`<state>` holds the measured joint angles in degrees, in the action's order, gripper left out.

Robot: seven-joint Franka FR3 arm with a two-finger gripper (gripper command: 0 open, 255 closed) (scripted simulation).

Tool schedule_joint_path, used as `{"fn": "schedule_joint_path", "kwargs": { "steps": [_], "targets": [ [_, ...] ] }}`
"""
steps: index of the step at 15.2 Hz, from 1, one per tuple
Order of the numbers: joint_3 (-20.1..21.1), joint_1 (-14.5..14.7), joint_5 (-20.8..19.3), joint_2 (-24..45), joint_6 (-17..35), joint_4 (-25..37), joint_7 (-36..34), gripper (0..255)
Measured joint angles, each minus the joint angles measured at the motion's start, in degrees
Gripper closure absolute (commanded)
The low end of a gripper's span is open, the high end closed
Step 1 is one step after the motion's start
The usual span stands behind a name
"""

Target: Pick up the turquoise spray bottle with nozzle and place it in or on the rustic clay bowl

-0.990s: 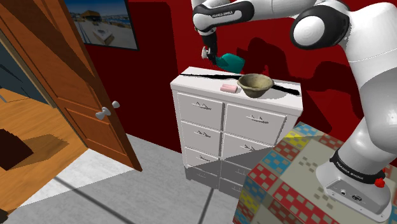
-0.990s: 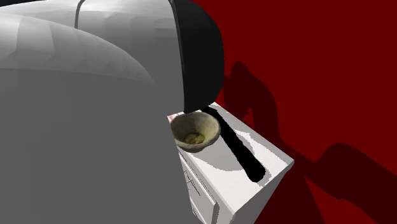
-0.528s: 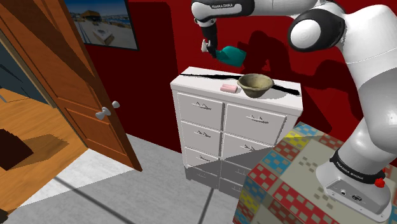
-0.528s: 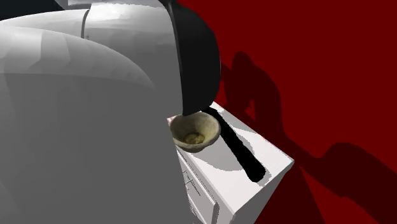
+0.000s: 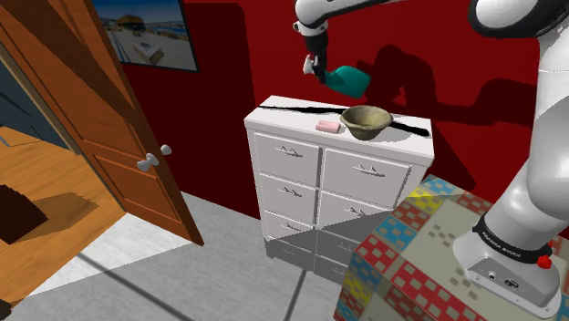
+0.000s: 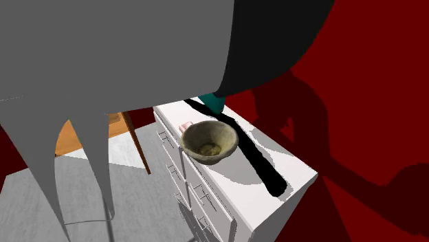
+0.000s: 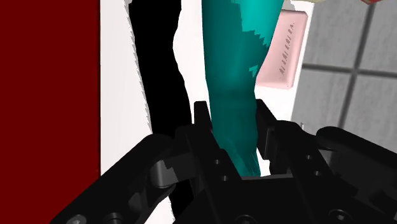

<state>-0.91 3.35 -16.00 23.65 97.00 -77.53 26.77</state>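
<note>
Fingers of my gripper [image 7: 233, 118] are clamped on the narrow end of the spray bottle [image 7: 236, 70], one on each side, and its turquoise body widens away from me. In the shoulder view the bottle hangs tilted in the air against the red wall [image 5: 237, 64], above the back of the white dresser [image 5: 301, 173] and up and to that view's left of the bowl [image 5: 366, 120].

The bowl sits on the dresser top with a pink block [image 5: 328, 126] just beside it. A black band crosses the top behind them both. I count one bottle, one bowl, one pink block and one dresser with two columns of drawers.

The shoulder view takes in a wooden door [image 5: 82, 119], a framed picture [image 5: 146, 32] and my checkered stand [image 5: 401, 264]. The second exterior view has my own arm [image 6: 124, 48] across its upper part, so just a teal tip of the bottle shows below it, but it looks down into the bowl's yellowish hollow.
</note>
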Motion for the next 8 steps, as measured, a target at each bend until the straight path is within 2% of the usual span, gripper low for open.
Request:
{"fn": "schedule_joint_path", "kwargs": {
  "steps": [4, 8],
  "targets": [
    [-0.23, -0.73, -0.41, -11.08, 4.97, -15.94, -0.44, 255],
    [-0.74, -1.48, -0.88, -20.39, 8.38, -28.49, -0.22, 255]
  ]
}}
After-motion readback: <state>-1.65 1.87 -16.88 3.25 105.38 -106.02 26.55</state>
